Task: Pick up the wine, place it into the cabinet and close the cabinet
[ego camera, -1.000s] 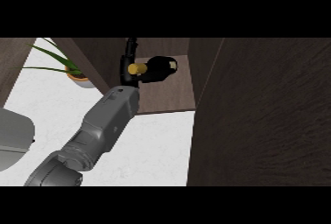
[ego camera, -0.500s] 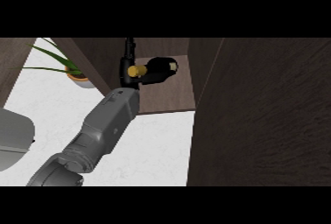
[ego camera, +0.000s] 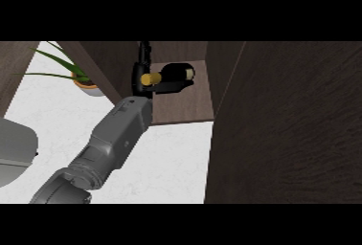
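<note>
Across the lower left of the head view lies a white, faintly marbled counter (ego camera: 176, 158), running up to a pale strip at the upper left, where a potted plant (ego camera: 81, 79) with long green leaves stands in an orange pot. A dark wood panel edges the far upper left corner. The right half of the frame is filled by a broad dark wood door (ego camera: 290, 124), its grain running slantwise across. Between the plant and that door opens the cabinet (ego camera: 187, 107), its brown floor showing as a lighter slab in the upper middle with darker walls on each side. A pale grey rounded body shows at the left edge, low in the frame. One grey forearm rises from the lower left corner toward the upper middle and ends in the black left hand (ego camera: 145, 79), which sits at the cabinet's left front edge. The wine (ego camera: 173, 76) is a dark, nearly black bottle with a yellow top facing the view and a small yellowish label on its side; it lies inside the cabinet, in the upper middle of the frame. The hand's fingers stretch past the bottle near its yellow top, and it is partly hidden by them. The right hand does not show.
</note>
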Tool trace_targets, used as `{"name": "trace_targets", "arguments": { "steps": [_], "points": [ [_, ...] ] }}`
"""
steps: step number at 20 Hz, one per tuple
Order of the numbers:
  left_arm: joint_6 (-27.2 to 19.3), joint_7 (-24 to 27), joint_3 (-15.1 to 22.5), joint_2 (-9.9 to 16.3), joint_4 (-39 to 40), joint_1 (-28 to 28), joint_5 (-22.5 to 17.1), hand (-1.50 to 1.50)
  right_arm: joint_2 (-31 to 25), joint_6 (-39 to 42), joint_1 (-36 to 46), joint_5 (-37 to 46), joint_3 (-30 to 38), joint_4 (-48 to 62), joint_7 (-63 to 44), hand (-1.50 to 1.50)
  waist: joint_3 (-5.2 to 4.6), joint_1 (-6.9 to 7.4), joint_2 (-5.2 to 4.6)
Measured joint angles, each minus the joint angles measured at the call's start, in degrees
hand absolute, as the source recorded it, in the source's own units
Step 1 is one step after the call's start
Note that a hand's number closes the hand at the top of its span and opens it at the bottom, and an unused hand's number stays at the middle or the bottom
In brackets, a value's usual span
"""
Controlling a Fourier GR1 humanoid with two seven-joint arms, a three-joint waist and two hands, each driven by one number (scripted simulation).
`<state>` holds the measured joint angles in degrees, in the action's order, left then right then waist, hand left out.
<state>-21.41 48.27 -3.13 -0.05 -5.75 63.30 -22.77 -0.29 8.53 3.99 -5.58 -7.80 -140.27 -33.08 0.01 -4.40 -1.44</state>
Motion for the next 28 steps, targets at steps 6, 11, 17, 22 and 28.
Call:
{"name": "trace_targets", "arguments": {
  "steps": [6,11,17,22,28],
  "points": [
    [3.07,0.67,0.54,-0.01,0.02,-0.47,-0.01,-1.5,0.13,-0.79,0.86,0.1,-0.8,-0.18,-1.42,-1.5,-0.01,-0.07,0.18],
    [5.59,0.99,0.51,-0.04,-0.39,-0.68,-1.24,-1.5,0.07,-1.65,1.2,0.16,-1.44,-0.09,-1.95,-1.5,-0.04,-0.12,0.28],
    [7.85,2.06,2.0,-0.08,-1.29,-1.61,-3.89,-1.5,-0.2,-1.77,1.12,0.33,-1.24,-0.45,-2.54,-1.5,-0.03,-0.17,0.62],
    [8.49,1.36,5.03,-0.04,-3.07,-2.91,-7.04,-1.5,-0.11,-2.29,1.89,0.64,-1.75,-0.34,-3.02,-1.5,-0.05,-0.18,0.94],
    [7.52,0.33,11.74,0.03,-9.02,-8.19,-12.57,-1.5,-0.22,-2.44,2.35,0.9,-1.54,-0.06,-2.98,-1.5,-0.03,0.5,1.34]
  ]
}}
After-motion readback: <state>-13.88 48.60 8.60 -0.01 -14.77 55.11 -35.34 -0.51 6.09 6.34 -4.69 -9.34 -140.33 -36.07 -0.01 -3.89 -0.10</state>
